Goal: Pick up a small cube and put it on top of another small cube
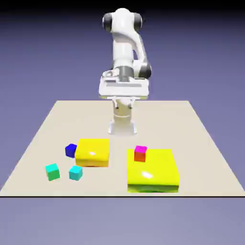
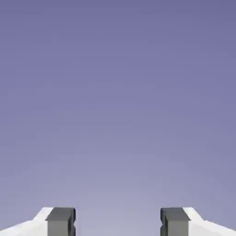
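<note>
**Arm folded high, gripper spread and empty**

The white arm [image 1: 125, 48] stands upright at the table's far edge, its upper links stacked above the base and the hand held level at mid-height. In the hand view the gripper [image 2: 117, 221] has its grey fingertips [image 2: 61, 221] set wide apart, with nothing between them but plain backdrop.
</note>
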Action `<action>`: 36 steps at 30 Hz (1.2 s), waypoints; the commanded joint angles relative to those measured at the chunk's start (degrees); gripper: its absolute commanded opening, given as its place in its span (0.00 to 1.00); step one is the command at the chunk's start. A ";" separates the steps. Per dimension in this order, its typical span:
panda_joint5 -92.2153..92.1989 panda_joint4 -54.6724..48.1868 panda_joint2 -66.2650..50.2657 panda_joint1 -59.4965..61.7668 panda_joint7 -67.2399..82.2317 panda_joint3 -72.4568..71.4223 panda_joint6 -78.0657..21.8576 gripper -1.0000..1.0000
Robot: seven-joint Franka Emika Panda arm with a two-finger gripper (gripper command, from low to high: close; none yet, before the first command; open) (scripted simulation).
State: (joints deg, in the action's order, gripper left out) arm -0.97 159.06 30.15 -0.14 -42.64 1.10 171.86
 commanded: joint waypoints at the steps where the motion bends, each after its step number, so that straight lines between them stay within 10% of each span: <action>1: -0.80 -1.61 -2.08 0.45 -0.15 0.91 -1.78 0.50; 31: -24.87 -49.90 -64.37 14.09 -4.69 28.31 -55.13 0.50; 36: -29.33 -48.36 -70.97 15.24 -2.26 25.62 -48.66 0.50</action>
State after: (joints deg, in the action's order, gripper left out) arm -30.30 110.70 -40.81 15.10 -44.90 26.72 123.20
